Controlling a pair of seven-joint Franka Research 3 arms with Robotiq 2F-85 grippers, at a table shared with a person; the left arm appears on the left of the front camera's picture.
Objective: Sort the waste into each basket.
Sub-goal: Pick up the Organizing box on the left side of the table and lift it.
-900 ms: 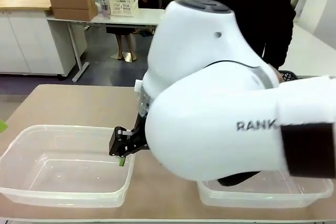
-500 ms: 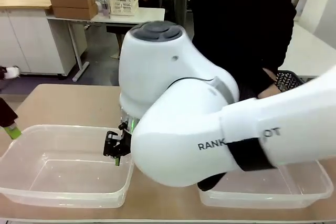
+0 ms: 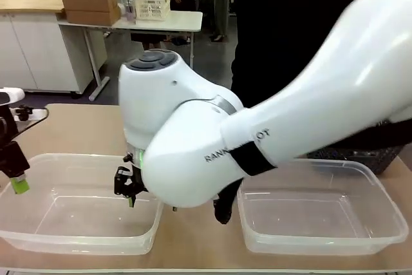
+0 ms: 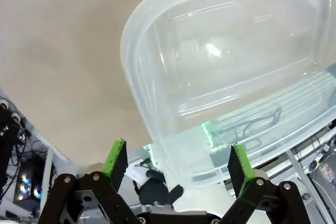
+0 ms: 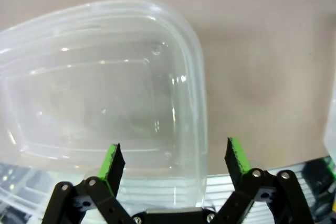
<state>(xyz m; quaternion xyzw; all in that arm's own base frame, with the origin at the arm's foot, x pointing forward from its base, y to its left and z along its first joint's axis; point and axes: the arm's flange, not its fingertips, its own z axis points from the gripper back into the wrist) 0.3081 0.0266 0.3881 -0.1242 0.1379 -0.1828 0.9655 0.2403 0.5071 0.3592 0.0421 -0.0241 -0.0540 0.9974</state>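
Front view, claws: my right claw hangs over the right edge of the left tub, with my arm reaching across the middle. My left claw hangs at that tub's left edge.
Front view, baskets: the lattice basket stands at the far right behind the right tub. My arm partly hides it, so I cannot tell what it holds.
Left wrist view: left claw spread wide with nothing between the fingers, above the tub's rim and the table.
Right wrist view: right claw also spread and bare, over a corner of the tub.
Waste: I cannot tell where the cans and bottles lie. Both big tubs look bare inside.
Progress: I judge no piece is in hand, so I'm either at the start or between pieces. From here I can confirm nothing as sorted.
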